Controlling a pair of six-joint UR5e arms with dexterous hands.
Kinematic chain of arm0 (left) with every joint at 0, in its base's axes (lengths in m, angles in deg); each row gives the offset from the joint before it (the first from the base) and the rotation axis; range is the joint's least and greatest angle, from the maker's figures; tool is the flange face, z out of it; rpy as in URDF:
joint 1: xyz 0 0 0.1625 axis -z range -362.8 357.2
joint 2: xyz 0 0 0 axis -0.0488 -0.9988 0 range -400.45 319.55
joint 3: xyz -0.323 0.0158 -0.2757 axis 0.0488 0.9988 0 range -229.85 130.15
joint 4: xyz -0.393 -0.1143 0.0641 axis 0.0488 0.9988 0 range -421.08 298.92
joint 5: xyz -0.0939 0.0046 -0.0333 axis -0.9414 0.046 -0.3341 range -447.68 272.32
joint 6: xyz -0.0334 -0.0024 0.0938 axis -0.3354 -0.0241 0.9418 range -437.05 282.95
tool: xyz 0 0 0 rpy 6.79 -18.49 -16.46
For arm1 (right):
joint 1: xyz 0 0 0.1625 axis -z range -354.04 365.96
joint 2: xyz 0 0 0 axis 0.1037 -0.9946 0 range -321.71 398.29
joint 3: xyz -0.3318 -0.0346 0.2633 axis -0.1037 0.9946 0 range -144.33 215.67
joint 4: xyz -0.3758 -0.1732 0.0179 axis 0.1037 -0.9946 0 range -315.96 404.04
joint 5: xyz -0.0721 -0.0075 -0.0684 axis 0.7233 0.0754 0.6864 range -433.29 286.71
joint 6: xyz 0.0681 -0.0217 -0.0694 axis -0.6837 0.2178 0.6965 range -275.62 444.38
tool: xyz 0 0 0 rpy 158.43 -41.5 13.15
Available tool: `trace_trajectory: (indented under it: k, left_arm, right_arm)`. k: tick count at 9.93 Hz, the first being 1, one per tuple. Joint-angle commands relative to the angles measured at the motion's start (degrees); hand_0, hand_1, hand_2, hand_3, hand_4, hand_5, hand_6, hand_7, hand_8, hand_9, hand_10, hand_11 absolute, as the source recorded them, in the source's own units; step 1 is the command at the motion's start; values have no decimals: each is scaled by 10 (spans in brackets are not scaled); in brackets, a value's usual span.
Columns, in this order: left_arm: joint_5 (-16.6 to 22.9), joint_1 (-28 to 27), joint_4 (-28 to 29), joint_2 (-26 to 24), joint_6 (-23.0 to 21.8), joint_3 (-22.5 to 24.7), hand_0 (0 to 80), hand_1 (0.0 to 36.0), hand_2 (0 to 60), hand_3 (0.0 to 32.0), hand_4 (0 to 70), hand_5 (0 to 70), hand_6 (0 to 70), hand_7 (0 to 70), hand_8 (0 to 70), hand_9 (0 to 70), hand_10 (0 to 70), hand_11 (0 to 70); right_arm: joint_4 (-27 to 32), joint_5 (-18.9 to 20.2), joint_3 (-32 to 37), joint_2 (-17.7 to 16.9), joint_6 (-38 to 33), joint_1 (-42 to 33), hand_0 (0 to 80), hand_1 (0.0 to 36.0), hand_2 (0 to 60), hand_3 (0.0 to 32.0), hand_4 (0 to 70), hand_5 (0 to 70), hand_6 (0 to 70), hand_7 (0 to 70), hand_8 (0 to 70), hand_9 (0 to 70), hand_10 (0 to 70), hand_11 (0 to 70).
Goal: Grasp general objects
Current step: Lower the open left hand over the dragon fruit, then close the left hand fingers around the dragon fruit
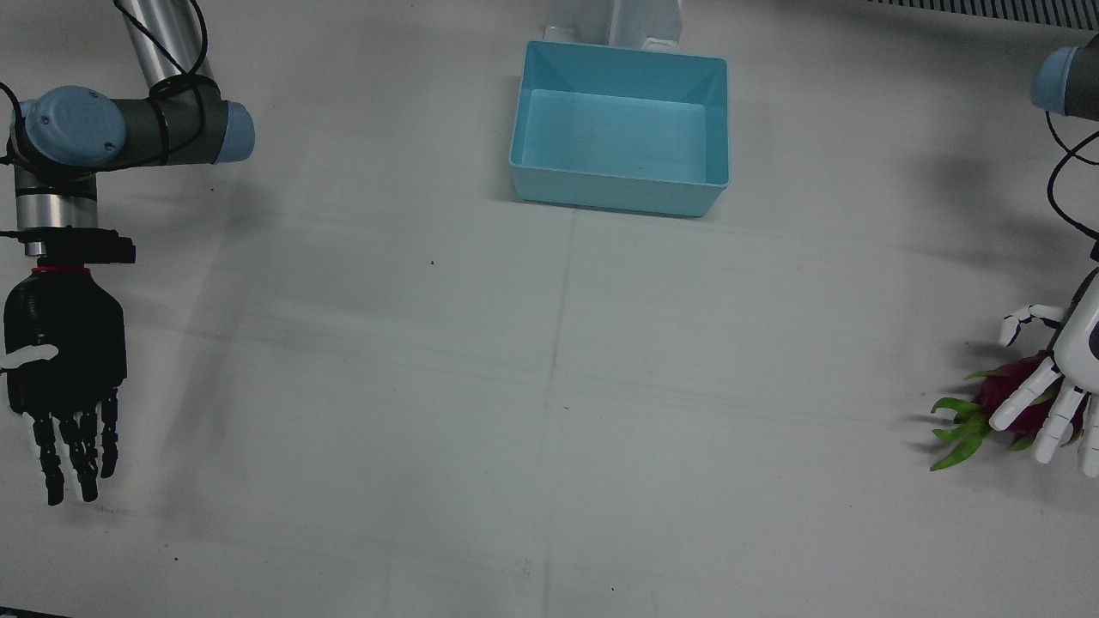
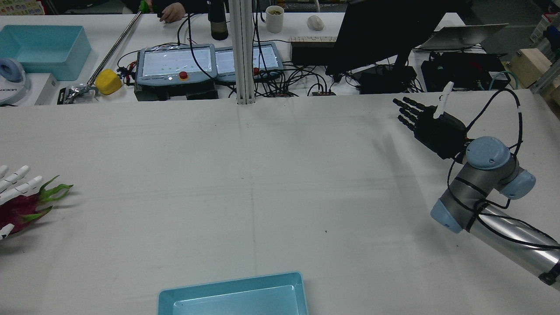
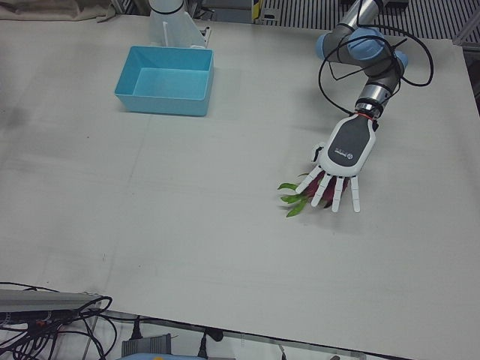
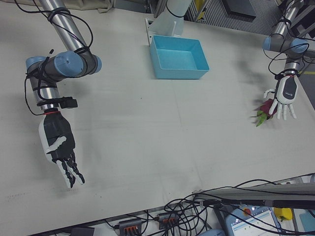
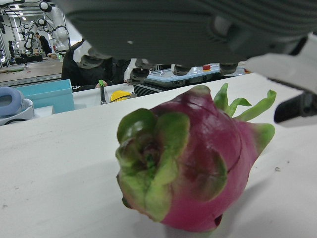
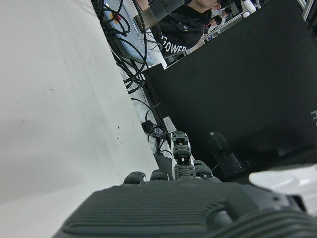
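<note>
Dragon fruit lies on the white table at the robot's left edge, under the spread fingers of the white left hand, which hovers over it without clasping. Well apart, the light-blue bin stands empty near the pedestals. The black right hand hangs open, fingers extended, holding nothing.

"OWER" on black sweatshirt (partly hidden)

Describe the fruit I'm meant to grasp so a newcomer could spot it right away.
Start at the white table and go to the edge far from the blue bin, under the white left hand. The dragon fruit lies there: the only magenta thing, with green leafy scales.
</note>
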Motion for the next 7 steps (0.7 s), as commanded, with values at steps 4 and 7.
trace_trajectory:
  k: [4,7]
  left_arm:
    - [2,-8,33,-20,14,-56,0,76,589,320,0,0,0,73,0,3,0,0]
    - [3,-23,31,-20,33,-60,0,36,455,320,0,0,0,0,0,0,0,0]
  right_arm:
    - [0,0,0,0,0,0,0,0,0,0,0,0,0,0,0,0,0,0]
    - [0,0,0,0,0,0,0,0,0,0,0,0,0,0,0,0,0,0]
